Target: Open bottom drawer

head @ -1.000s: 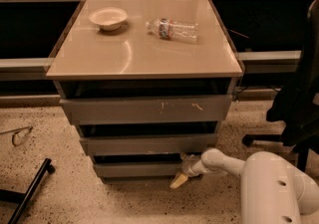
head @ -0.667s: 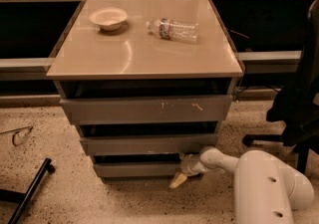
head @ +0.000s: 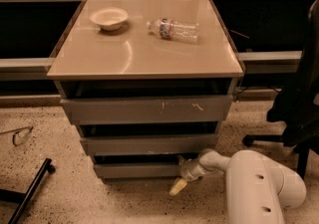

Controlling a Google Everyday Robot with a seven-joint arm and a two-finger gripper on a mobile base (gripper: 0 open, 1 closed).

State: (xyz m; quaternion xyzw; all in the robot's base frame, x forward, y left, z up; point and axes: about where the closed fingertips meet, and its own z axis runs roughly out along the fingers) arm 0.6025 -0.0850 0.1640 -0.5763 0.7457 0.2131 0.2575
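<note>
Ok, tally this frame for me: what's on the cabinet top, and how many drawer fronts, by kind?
Bowls: 1 (white bowl)
Bottles: 1 (plastic water bottle, lying down)
Drawer fronts: 3 (top drawer, middle drawer, bottom drawer)
Total: 5
The gripper is low, by the bottom drawer's right end.

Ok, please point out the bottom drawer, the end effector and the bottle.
bottom drawer point(head: 134, 169): camera view, middle of its grey front.
end effector point(head: 178, 186): camera view, its tip, at the drawer's right end.
bottle point(head: 174, 29): camera view, its clear body.
</note>
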